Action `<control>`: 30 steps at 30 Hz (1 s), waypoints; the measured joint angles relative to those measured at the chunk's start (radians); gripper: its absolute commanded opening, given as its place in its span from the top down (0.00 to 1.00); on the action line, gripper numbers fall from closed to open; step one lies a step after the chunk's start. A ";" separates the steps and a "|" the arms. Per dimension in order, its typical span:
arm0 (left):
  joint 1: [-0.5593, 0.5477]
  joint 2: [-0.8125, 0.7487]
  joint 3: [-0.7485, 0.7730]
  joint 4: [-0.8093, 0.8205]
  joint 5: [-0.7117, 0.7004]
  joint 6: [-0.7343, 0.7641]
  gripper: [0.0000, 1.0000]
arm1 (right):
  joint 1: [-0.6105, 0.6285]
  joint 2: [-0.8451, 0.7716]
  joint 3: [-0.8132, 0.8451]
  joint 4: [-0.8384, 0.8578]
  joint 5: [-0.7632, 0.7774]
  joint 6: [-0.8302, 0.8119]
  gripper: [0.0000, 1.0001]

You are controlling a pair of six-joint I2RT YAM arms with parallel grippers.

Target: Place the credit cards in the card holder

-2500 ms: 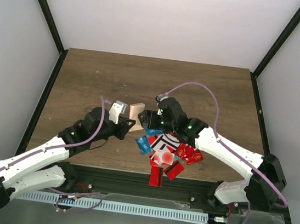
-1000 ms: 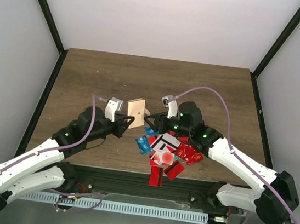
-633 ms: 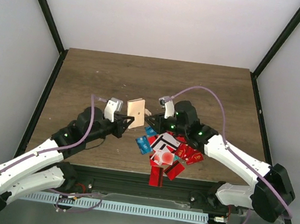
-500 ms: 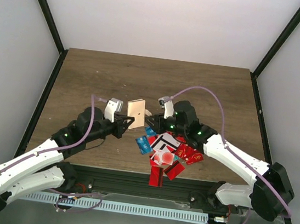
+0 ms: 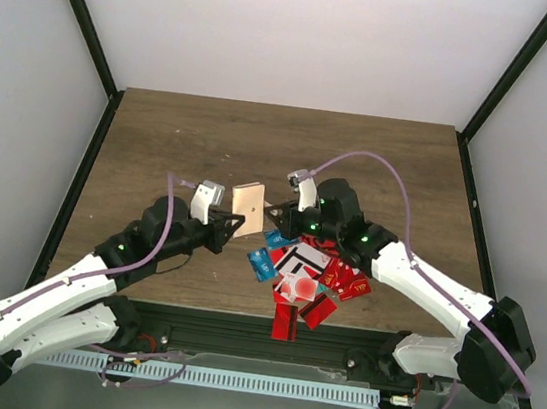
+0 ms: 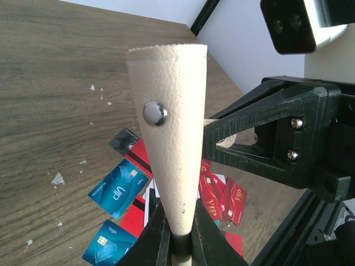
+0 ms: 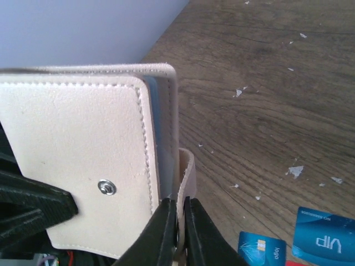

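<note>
Credit cards (image 5: 303,274): a loose heap of red, blue and black-striped white cards by the near edge of the worktop (image 5: 261,142), at 5 o'clock from the holder. Neither arm grips one.
Left end effector (image 6: 178,244): reaches in from 8 o'clock with its fingers clamped tight on the lower edge of the card holder (image 6: 169,138), holding it upright above the worktop.
Right end effector (image 7: 178,221): comes from 4 o'clock with its fingers pinched almost together on the snap tab (image 7: 187,172), which hangs free of its stud.
Card holder: held aloft between the two arms, at 11 o'clock from the heap. It is narrow at the grip and slightly spread at the top. A bluish-grey layer shows between the flaps, and whether it is lining or a card cannot be told.
Progress: judged early. The holder is unsnapped and being opened, no card is visibly loaded, and the whole heap is left to insert.
Far worktop: brown wood with pale flecks runs toward 12 o'clock.
</note>
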 measured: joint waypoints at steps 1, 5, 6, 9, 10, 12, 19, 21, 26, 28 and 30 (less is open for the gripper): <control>0.000 0.000 -0.001 -0.001 0.000 0.000 0.96 | 0.000 0.001 0.002 0.000 0.000 -0.005 0.99; 0.000 0.000 -0.001 -0.007 -0.001 0.000 0.96 | 0.000 0.019 0.004 0.001 -0.015 0.000 0.99; 0.000 0.000 -0.002 -0.013 -0.002 -0.002 0.96 | 0.000 0.027 0.004 0.001 -0.023 0.002 0.99; 0.000 -0.001 -0.011 -0.029 -0.016 -0.016 0.88 | 0.002 0.042 0.001 0.003 -0.055 0.013 0.99; 0.000 -0.003 -0.019 -0.037 -0.024 -0.025 0.86 | 0.004 0.045 -0.005 0.008 -0.067 0.021 0.99; 0.000 -0.006 -0.038 -0.056 -0.040 -0.043 0.79 | 0.013 0.059 -0.023 0.019 -0.091 0.041 0.99; 0.000 0.006 -0.137 -0.131 -0.140 -0.132 0.71 | 0.054 0.158 -0.107 0.053 -0.156 0.129 0.99; 0.000 0.024 -0.164 -0.139 -0.156 -0.151 0.66 | 0.055 0.201 -0.121 0.071 -0.176 0.159 0.99; 0.006 0.086 -0.203 -0.165 -0.196 -0.200 0.40 | 0.063 0.302 -0.122 0.103 -0.211 0.215 0.99; 0.008 0.104 -0.204 -0.171 -0.204 -0.209 0.32 | 0.068 0.330 -0.122 0.117 -0.222 0.230 0.99; 0.008 0.115 -0.204 -0.172 -0.202 -0.209 0.25 | 0.074 0.348 -0.122 0.123 -0.229 0.241 0.99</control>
